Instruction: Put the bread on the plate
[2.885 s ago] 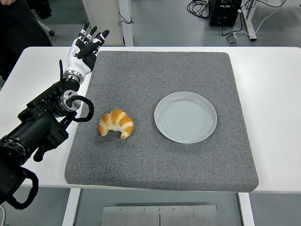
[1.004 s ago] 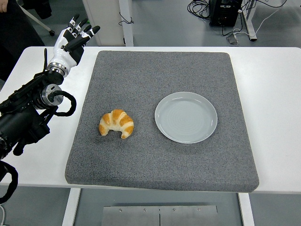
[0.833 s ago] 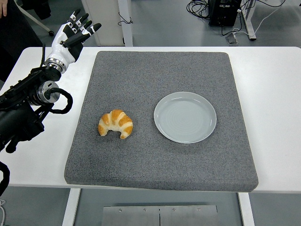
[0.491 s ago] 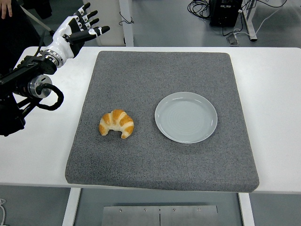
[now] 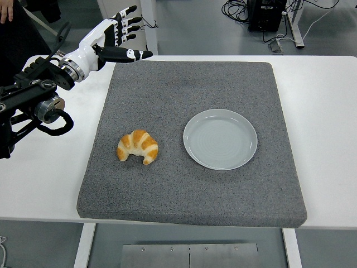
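A golden croissant (image 5: 138, 147) lies on the left part of the grey mat (image 5: 189, 89). To its right, apart from it, sits an empty pale grey plate (image 5: 220, 139). My left hand (image 5: 120, 41) hovers above the mat's far left corner, fingers spread and holding nothing, well behind the croissant. Its black forearm (image 5: 39, 95) comes in from the left edge. The right arm is out of view.
The mat covers most of the white table (image 5: 326, 111). A person's hand (image 5: 6, 9) and dark clothing show at the top left. Cables and a black box (image 5: 266, 14) lie on the floor beyond the table.
My left hand has risen and swung right, from beside the mat's left edge to above its far left corner, with the fingers spreading wider. Croissant and plate have not moved.
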Robot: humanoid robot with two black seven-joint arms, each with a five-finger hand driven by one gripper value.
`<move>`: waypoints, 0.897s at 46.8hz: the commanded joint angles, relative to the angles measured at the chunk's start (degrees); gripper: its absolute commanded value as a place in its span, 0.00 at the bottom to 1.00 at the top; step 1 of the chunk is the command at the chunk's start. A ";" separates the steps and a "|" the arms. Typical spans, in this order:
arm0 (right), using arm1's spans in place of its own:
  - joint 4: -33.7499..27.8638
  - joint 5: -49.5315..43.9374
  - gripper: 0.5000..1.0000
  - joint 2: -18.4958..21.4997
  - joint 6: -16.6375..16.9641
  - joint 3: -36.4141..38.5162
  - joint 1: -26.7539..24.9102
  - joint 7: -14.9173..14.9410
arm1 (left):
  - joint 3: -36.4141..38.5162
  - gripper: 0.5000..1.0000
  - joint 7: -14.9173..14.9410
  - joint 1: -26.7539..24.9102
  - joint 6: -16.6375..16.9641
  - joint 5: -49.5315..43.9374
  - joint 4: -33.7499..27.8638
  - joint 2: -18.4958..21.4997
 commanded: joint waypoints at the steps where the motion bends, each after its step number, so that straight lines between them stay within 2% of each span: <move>1: 0.01 0.00 1.00 0.00 -0.03 0.00 0.00 0.00 | 1.75 0.94 -0.08 -1.07 -0.04 1.97 -1.46 1.40; 9: 0.01 0.00 1.00 0.00 -0.03 0.00 0.00 0.00 | 5.35 0.94 -0.08 -2.74 -0.04 5.48 -3.75 3.95; 18: 0.01 0.00 1.00 0.00 0.06 0.00 0.00 0.00 | 10.80 0.94 -0.08 -4.24 0.05 10.85 -4.72 4.92; 26: 0.01 0.00 1.00 0.00 -0.03 0.00 0.00 0.00 | 10.98 0.93 -0.08 -3.80 0.05 15.24 -6.21 5.54; 35: 0.01 0.00 1.00 0.00 -0.03 0.00 0.00 0.00 | 11.07 0.92 1.50 -3.62 0.05 19.55 -11.83 8.61; 42: -0.07 0.00 1.00 0.00 -0.03 0.00 0.00 0.00 | 11.25 0.90 1.76 -3.36 0.05 23.06 -12.80 10.10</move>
